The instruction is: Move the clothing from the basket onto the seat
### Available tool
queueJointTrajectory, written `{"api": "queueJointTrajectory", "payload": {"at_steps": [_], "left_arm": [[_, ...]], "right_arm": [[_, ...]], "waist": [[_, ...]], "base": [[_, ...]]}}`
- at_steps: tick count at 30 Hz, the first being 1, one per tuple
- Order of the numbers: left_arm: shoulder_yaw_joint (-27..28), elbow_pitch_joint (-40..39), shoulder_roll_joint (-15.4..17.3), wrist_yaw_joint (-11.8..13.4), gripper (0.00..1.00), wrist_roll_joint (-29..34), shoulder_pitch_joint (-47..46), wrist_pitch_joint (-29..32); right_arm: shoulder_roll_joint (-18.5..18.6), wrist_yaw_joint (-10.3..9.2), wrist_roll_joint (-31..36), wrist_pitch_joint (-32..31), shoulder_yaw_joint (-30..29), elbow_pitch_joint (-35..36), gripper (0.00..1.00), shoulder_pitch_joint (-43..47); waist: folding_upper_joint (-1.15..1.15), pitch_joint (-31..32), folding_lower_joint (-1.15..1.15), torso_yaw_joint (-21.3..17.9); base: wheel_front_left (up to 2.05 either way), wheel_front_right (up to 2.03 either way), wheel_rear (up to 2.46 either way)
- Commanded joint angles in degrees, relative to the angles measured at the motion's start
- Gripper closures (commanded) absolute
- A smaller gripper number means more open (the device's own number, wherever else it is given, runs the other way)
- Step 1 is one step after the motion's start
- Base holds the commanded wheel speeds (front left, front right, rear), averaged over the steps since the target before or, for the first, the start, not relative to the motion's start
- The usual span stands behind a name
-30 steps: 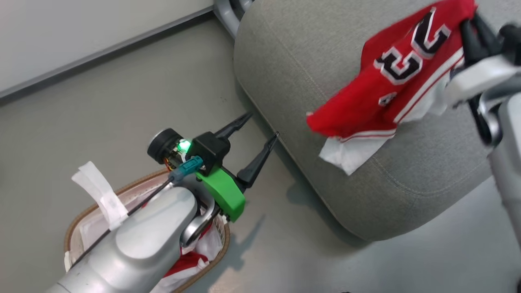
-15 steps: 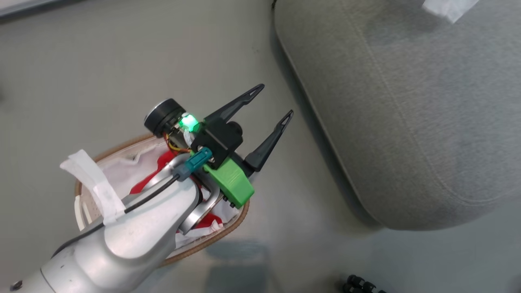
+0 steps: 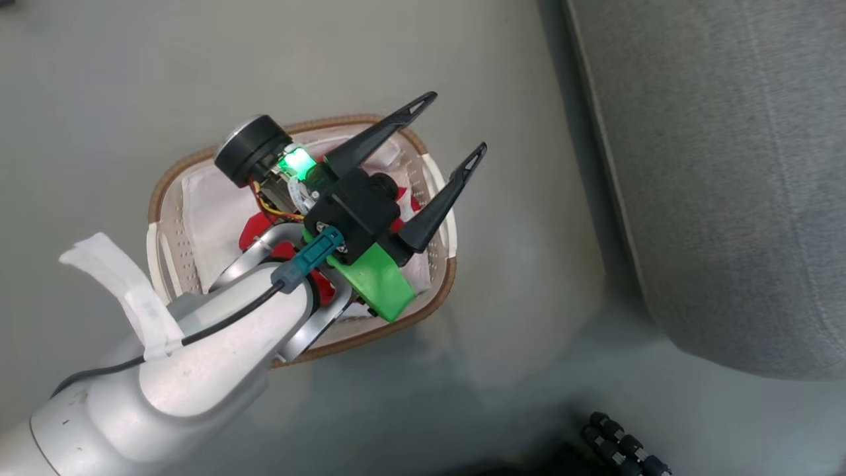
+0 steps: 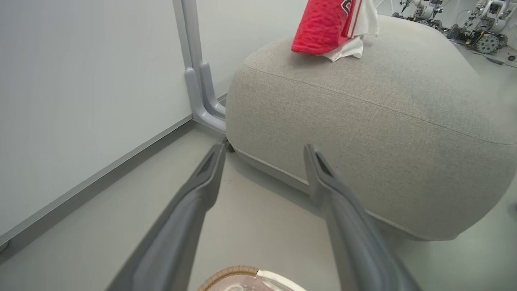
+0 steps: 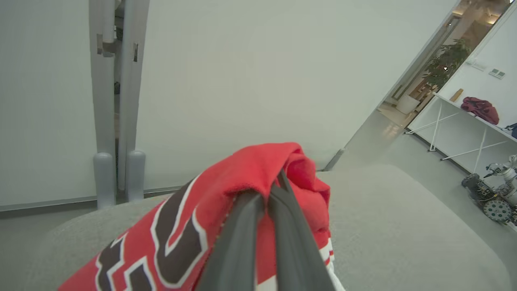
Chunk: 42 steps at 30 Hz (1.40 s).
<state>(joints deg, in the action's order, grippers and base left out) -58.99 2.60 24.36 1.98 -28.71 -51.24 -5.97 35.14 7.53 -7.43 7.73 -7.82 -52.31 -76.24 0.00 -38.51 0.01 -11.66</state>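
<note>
The basket (image 3: 158, 192), white with a brown rim, stands on the floor with red clothing (image 3: 254, 231) and a white liner inside. My left gripper (image 3: 457, 122) hovers above it, open and empty, its fingers pointing toward the grey seat (image 3: 727, 165). In the left wrist view the open left gripper (image 4: 262, 151) faces the seat (image 4: 363, 121), the basket rim (image 4: 234, 273) sits at the bottom edge, and a red jersey (image 4: 323, 24) touches the seat's top. My right gripper (image 5: 274, 182) is shut on that red jersey (image 5: 181, 226) above the seat (image 5: 404, 226).
Grey posts (image 4: 198, 81) stand against the white wall behind the seat. A black ribbed part (image 3: 621, 443) lies on the floor at the head view's lower right. Farther off are other robots (image 5: 492, 198) and a white table with a dark red cloth (image 5: 478, 109).
The head camera has swung down and toward the basket, so the seat's top and the held jersey slid out of its picture. Both grippers keep their states.
</note>
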Motion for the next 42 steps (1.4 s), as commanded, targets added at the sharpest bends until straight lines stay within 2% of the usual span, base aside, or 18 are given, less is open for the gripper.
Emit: {"api": "queueJointTrajectory", "payload": {"at_steps": [1,8,9,10,11,20,26,31,37,42], "left_arm": [[0.18,-0.25,0.57,0.23,0.00,0.28,-1.13,0.30],[-0.27,-1.16,1.26,0.54,0.00,0.60,-1.48,1.31],[-0.32,-1.22,1.30,0.60,0.00,0.60,-1.47,1.46],[-0.35,-1.25,1.36,0.62,0.00,0.55,-1.45,1.58],[-0.39,-1.23,1.41,0.66,0.00,0.48,-1.45,1.70],[0.13,-0.15,2.34,1.29,0.00,-0.74,0.18,0.92],[1.31,2.35,1.86,1.51,0.00,-2.77,2.06,-2.11],[3.17,6.06,0.55,1.84,0.00,-5.78,4.73,-5.98],[7.63,10.33,-1.63,1.62,0.00,-9.98,9.75,-8.93],[13.65,12.51,-3.38,1.07,0.00,-10.80,15.31,-9.27]], "right_arm": [[-0.68,-0.08,0.98,1.21,-1.14,-1.85,1.00,1.37],[-5.94,-0.08,4.66,5.41,-4.43,-9.19,1.00,4.57],[-6.44,-0.08,4.96,5.79,-4.99,-9.88,0.64,4.82],[-7.02,-0.08,5.23,6.04,-5.27,-10.38,0.05,5.03],[-7.59,-0.08,5.52,6.32,-5.51,-10.79,0.00,5.23],[-10.68,-0.08,3.79,7.44,-4.01,-9.86,0.00,8.37],[-10.22,-0.08,-0.14,7.51,-1.81,-2.06,0.00,14.58],[-9.30,-0.08,-2.14,7.52,-0.01,3.26,0.00,18.67],[-10.07,-0.08,-2.64,7.46,2.51,7.86,0.00,23.38],[-12.90,-0.08,-0.35,7.47,3.39,10.71,0.00,28.27]], "waist": [[0.00,-3.97,-0.01,2.26],[0.00,-4.90,-0.01,1.48],[0.00,-4.93,-0.01,1.30],[0.00,-4.90,-0.01,1.15],[0.00,-4.84,-0.01,0.99],[0.00,-2.37,-0.01,-2.10],[0.00,2.40,-0.01,-2.80],[0.00,8.23,-0.01,-1.33],[0.00,16.24,-0.01,1.85],[0.00,22.29,-0.01,5.01]], "base": [[0.00,0.00,0.00],[0.00,0.00,0.00],[0.00,0.00,0.00],[0.00,0.00,0.00],[0.00,0.00,0.00],[0.00,0.00,0.00],[0.00,0.00,0.00],[0.00,0.00,0.00],[0.00,0.00,0.00],[0.00,0.00,0.00]]}}
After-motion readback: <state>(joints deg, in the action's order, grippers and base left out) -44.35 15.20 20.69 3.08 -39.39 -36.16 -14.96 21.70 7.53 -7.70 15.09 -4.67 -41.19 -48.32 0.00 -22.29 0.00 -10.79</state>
